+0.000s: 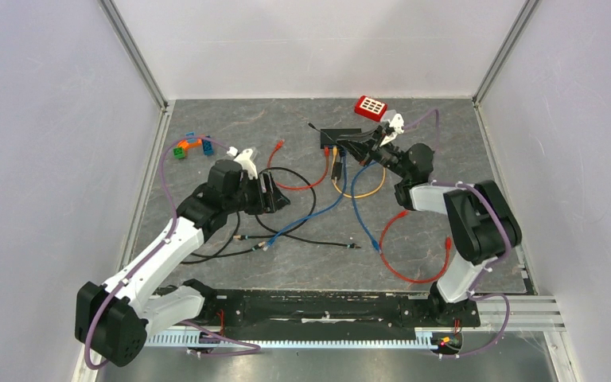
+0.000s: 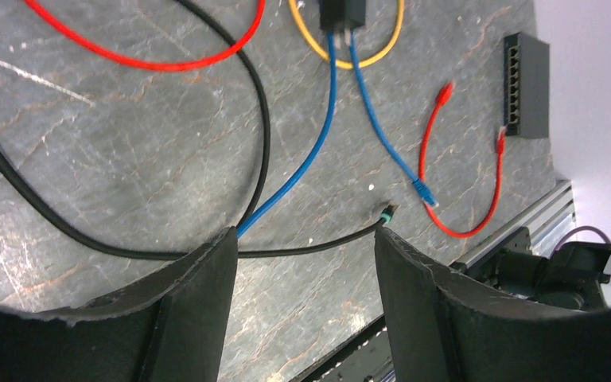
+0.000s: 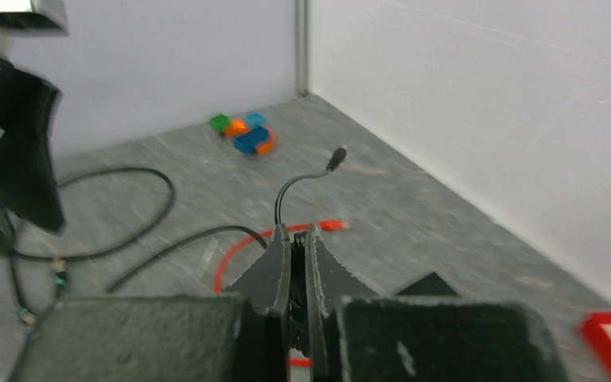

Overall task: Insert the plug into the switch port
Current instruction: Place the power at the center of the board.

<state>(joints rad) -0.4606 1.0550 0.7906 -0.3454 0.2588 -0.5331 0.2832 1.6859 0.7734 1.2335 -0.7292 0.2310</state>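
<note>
The black switch [image 1: 340, 136] lies at the back middle of the table with blue, yellow and red cables in its ports; it is out of the left wrist view [image 2: 342, 12]. My right gripper [image 1: 359, 146] hovers at its right end, shut on a thin black cable [image 3: 296, 232]. That cable curls up past the fingertips to a small black plug [image 3: 336, 158], free in the air and seen in the top view [image 1: 311, 125]. A dark corner of the switch [image 3: 430, 285] shows beside the fingers. My left gripper [image 1: 274, 193] is open and empty [image 2: 306, 239] above a black cable with a green-tipped plug [image 2: 386, 213].
Loose red [image 1: 414, 247], blue [image 1: 363, 208] and black [image 1: 286, 231] cables sprawl across the middle. A second port box [image 2: 527, 83] sits near the front right rail. Coloured blocks [image 1: 192, 147] lie at the back left, and a red keypad [image 1: 371, 107] behind the switch.
</note>
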